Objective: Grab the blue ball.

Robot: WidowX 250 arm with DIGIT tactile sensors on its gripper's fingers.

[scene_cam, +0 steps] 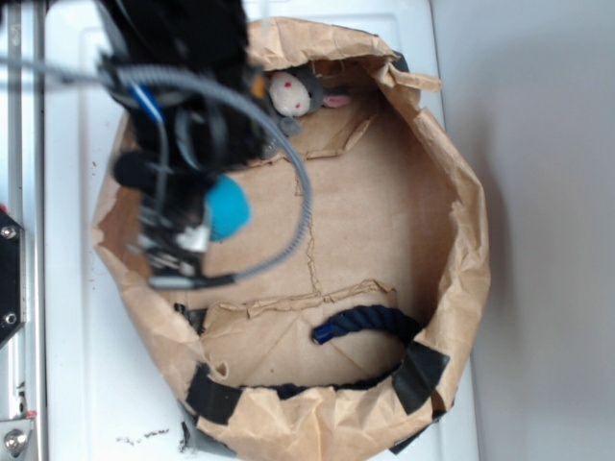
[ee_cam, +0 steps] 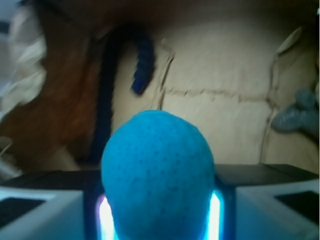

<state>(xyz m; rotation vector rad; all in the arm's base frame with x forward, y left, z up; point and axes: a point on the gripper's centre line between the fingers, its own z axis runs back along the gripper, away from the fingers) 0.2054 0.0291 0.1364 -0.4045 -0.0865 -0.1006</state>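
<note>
The blue ball (ee_cam: 157, 175) fills the lower middle of the wrist view, squeezed between both jaws, which press on its left and right sides. In the exterior view the same teal ball (scene_cam: 229, 207) shows at the tip of my gripper (scene_cam: 216, 223), held above the left part of the brown paper bag's floor (scene_cam: 384, 221). The gripper is shut on the ball. The ball's lower part shows between the fingers.
A grey plush animal (scene_cam: 293, 93) lies at the bag's far rim. A dark navy rope handle (scene_cam: 365, 322) curls along the near inside. The bag's crumpled paper walls (scene_cam: 461, 288) ring the space. A grey cable (scene_cam: 288, 192) loops from the arm.
</note>
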